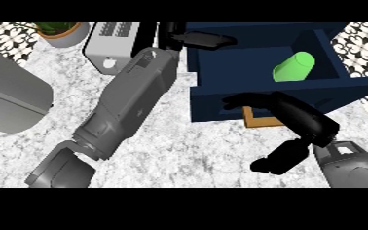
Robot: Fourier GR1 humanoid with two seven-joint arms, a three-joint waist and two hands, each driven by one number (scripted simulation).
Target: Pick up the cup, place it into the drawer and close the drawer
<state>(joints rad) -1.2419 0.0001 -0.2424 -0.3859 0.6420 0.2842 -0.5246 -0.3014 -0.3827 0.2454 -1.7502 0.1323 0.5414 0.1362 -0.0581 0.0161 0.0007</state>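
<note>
The dark blue drawer (215, 105) stands open at the upper right. A bright green cup (295, 67) lies tilted on its side inside it, touched by neither hand. My right hand (305, 119) is in front of the drawer. Its straight fingers (248, 100) lie against the drawer's front panel and the thumb hangs lower, toward me. It is open and holds nothing. My left forearm runs diagonally up the middle. My left hand (205, 39) rests at the drawer's back left corner, its fingers straight and pointing right, with nothing in it.
A brown wooden piece (260, 121) shows just below the drawer's front. A white appliance (111, 44) and a potted plant (59, 30) stand at the top left. A large grey object (22, 100) sits at the left edge. The counter (187, 151) is speckled stone.
</note>
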